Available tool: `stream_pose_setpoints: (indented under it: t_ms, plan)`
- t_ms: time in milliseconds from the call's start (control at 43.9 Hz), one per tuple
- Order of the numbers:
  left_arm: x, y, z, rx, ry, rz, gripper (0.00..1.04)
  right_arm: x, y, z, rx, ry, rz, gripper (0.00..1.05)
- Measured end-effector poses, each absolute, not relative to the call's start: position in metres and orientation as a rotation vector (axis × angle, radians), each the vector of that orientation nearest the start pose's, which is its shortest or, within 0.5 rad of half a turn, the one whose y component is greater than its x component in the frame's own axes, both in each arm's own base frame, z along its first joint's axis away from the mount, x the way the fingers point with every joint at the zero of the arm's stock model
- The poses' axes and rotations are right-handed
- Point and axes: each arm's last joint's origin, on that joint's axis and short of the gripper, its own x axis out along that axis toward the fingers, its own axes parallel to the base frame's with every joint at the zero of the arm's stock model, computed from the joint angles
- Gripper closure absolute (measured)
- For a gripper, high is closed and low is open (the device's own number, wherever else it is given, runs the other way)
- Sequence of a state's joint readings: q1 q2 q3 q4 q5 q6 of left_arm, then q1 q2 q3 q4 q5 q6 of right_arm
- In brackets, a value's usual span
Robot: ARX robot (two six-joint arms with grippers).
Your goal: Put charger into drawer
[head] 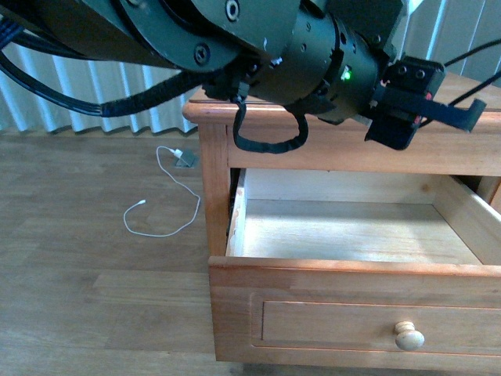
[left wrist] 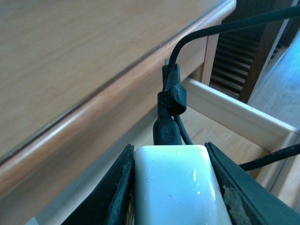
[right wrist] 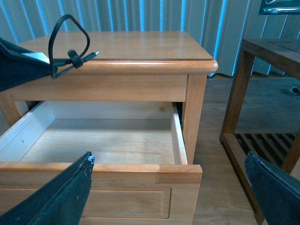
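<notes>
The charger [left wrist: 176,187] is a glossy white block, and I judge it light, rigid and a little slippery. Its broad flat sides are the right place to hold it. The black cord [left wrist: 171,101], looped and strapped, looks springy and would probably swing or snag if I took it there.

My left gripper [left wrist: 169,154] pinches the block across those sides, one finger against each. That puts the charger above the open drawer [head: 352,274], in front of the cabinet and about level with its top edge, with the cord loop standing up in front of the cabinet's top.

My right gripper [right wrist: 168,158] is spread wide and empty in front of the drawer. A thin white cable [head: 164,204] lies on the floor, well apart from the drawer.
</notes>
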State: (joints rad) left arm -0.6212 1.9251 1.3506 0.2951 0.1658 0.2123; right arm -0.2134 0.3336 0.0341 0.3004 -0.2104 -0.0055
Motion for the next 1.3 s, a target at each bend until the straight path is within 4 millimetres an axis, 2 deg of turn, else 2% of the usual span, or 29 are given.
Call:
stream_pose_setpoints:
  t_ms: [68,296,432,614,705,774,796,978,1092,1183,1297]
  plan:
    - [0.358,-0.264,0.233,0.279,0.227,-0.815,0.65,0.117,-0.019,0.175,-0.006,-0.001,-0.003,0.08]
    - [0.382,-0.276,0.166,0.335,0.401,-0.77,0.65,0.117,-0.019,0.175,-0.006,-0.001,-0.003,0.08]
    - [0.395,-0.284,0.144,0.349,0.448,-0.768,0.65,0.117,-0.019,0.175,-0.006,-0.001,-0.003,0.08]
    - [0.403,-0.288,0.142,0.367,0.435,-0.714,0.36,0.117,-0.019,0.175,-0.006,-0.001,-0.003,0.08]
    - [0.405,-0.286,0.153,0.371,0.367,-0.627,0.2,0.117,-0.019,0.175,-0.006,-0.001,-0.003,0.08]
    - [0.402,-0.279,0.17,0.362,0.306,-0.553,0.06,0.117,-0.019,0.175,-0.006,-0.001,-0.003,0.08]
    - [0.4,-0.277,0.176,0.358,0.291,-0.539,0.05,0.117,-0.019,0.175,-0.006,-0.001,-0.003,0.08]
    - [0.38,-0.253,0.228,0.319,0.18,-0.417,0.06,0.117,-0.019,0.175,-0.006,-0.001,-0.003,0.08]
    - [0.352,-0.216,0.276,0.259,0.058,-0.222,0.06,0.117,-0.019,0.175,-0.006,-0.001,-0.003,0.08]
    - [0.326,-0.185,0.296,0.208,0.016,-0.099,0.06,0.117,-0.019,0.175,-0.006,-0.001,-0.003,0.08]
    - [0.294,-0.152,0.304,0.176,-0.016,0.026,0.06,0.117,-0.019,0.175,-0.006,-0.001,-0.003,0.08]
